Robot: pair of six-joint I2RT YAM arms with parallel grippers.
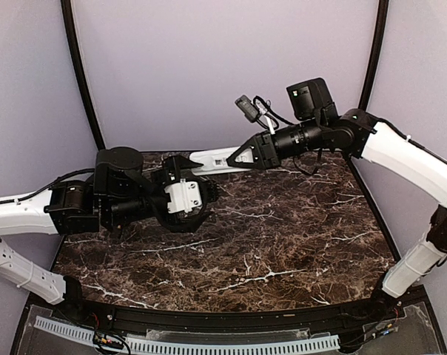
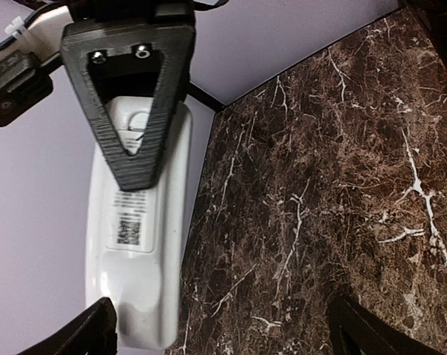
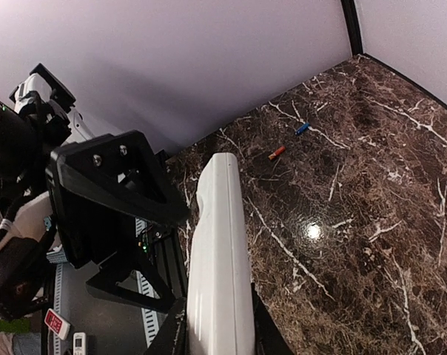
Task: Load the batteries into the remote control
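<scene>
2 arms meet above the far middle part of the marble table [image 1: 283,244]. The right gripper [image 3: 217,336] is clamped across one end of the remote control [image 3: 220,244] and holds it in the air, long axis about level, barcode label face toward the left wrist camera. The left gripper [image 2: 223,329] is spread wide with nothing between its fingers. One finger [image 2: 86,333] sits just beside the remote's free end, contact not resolvable. On the table, well apart from both arms, lie an orange battery [image 3: 277,153] and a blue battery [image 3: 303,128], near each other; both are tiny in frame, so their identity is only probable.
</scene>
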